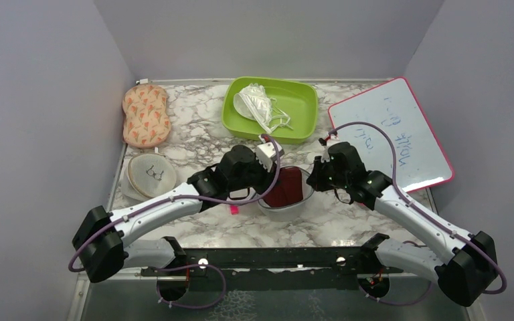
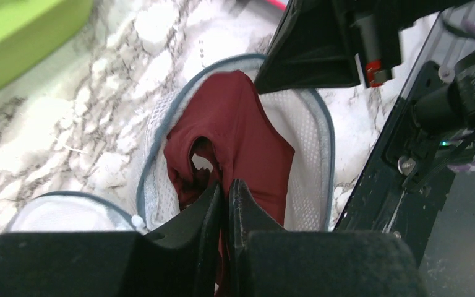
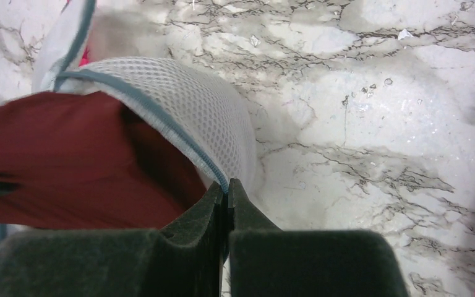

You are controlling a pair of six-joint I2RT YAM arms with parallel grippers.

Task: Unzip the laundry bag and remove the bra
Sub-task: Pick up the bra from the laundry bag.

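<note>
The laundry bag [image 1: 293, 206], a white-grey mesh case with a dark zip rim, lies unzipped and open at the table's middle. A dark red bra [image 1: 285, 187] lies inside it. My left gripper [image 2: 227, 185] is shut on the bra's red fabric [image 2: 247, 139] over the open bag [image 2: 306, 179]. My right gripper [image 3: 227, 185] is shut on the bag's zip rim [image 3: 154, 114] at its right side, and the bra [image 3: 68, 161] shows beside it inside the mesh.
A green tray [image 1: 303, 101] holding clear plastic stands at the back. A peach patterned pad [image 1: 146, 115] and a beige round mesh case [image 1: 151, 174] lie at the left. A whiteboard [image 1: 395, 134] lies at the right.
</note>
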